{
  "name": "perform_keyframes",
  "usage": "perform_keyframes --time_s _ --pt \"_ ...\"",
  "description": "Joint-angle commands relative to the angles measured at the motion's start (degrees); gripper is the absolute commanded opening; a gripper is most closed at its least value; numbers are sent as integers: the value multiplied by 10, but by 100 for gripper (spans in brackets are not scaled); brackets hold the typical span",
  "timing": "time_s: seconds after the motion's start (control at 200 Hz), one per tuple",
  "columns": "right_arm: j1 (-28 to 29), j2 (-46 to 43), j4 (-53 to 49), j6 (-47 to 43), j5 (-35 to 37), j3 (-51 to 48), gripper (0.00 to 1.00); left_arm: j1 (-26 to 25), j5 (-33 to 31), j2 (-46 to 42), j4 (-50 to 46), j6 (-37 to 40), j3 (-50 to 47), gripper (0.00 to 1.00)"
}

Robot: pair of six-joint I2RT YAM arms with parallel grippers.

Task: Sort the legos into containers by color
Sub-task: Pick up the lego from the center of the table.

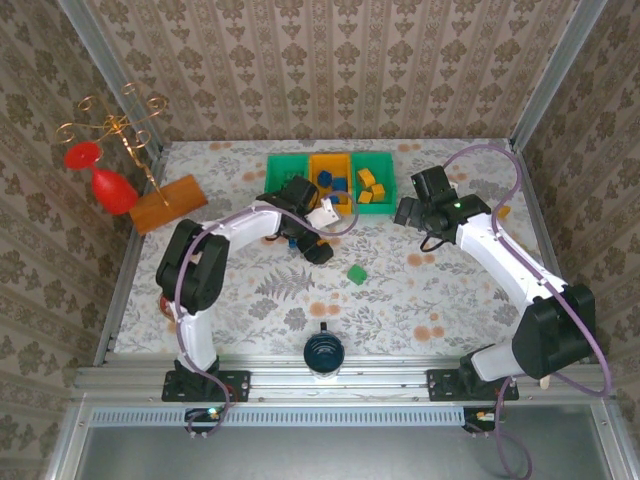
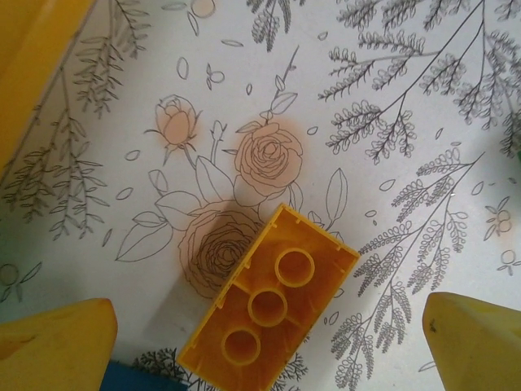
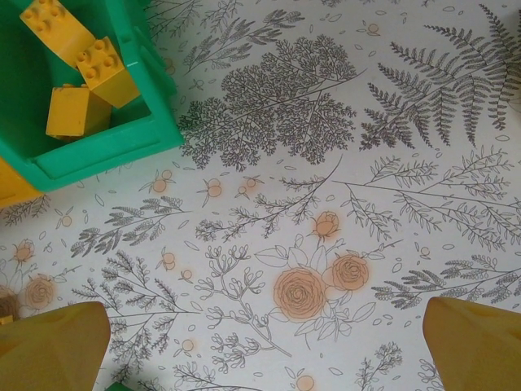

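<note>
Left wrist view: my left gripper (image 2: 264, 346), fingers spread, brackets a yellow brick (image 2: 269, 305) lying hollow-side up on the table (image 2: 407, 98), just near of the containers (image 1: 288, 168). I judge it light, rigid and slick: pinch across its long walls. My right gripper (image 3: 264, 346) hangs open, empty.

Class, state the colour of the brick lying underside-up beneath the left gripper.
The brick is orange-yellow, seen best in the left wrist view.
</note>
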Motion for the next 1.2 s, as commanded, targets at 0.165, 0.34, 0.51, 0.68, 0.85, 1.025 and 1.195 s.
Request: perform_keyframes --time_s 0.165,0.34,0.51,0.68,0.85,1.025,1.195 --pt "-3 -8 2 14 11 -2 100 -2 1 34 -39 40 40 97" --pt "-3 -6 2 14 11 -3 100 -3 -7 53 -49 41 56 96" --pt "-3 -7 2 15 12 -5 100 -7 -16 70 -65 42 73 94" --pt "-4 -8 1 15 13 -5 100 -9 -24 75 -82 45 74 87" --pt "-3 -12 4 16 15 -8 100 -13 -69 75 -95 46 62 78" --pt "-4 -7 8 16 13 -6 100 -20 -95 82 -92 48 61 64" --pt "-3 -5 8 17 10 -7 100 -29 -94 84 -79 47 63 51"
